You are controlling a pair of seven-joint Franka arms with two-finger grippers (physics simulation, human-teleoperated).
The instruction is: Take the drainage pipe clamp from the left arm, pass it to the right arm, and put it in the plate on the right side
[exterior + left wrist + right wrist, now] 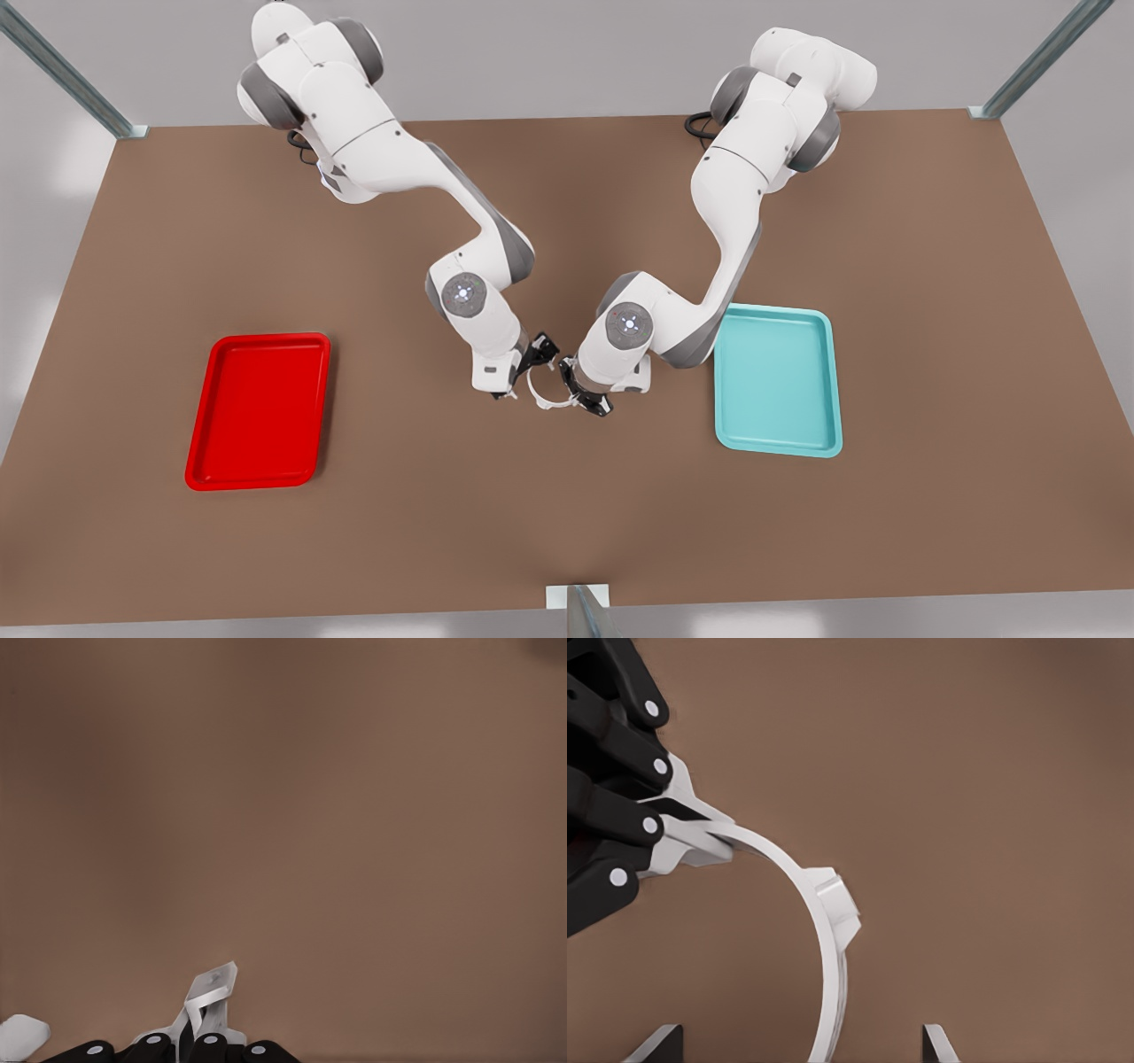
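The left gripper [578, 390] pinched one end of the thin white drainage pipe clamp [542, 395] above the table [567, 532]; the right gripper [524, 370] stood spread around it.

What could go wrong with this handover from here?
1. The right tool stands open around the clamp. If the left tool, shut on one end tab, lets go first, the clamp could drop to the table.
2. Closing on the thin curved band might twist it off-centre.
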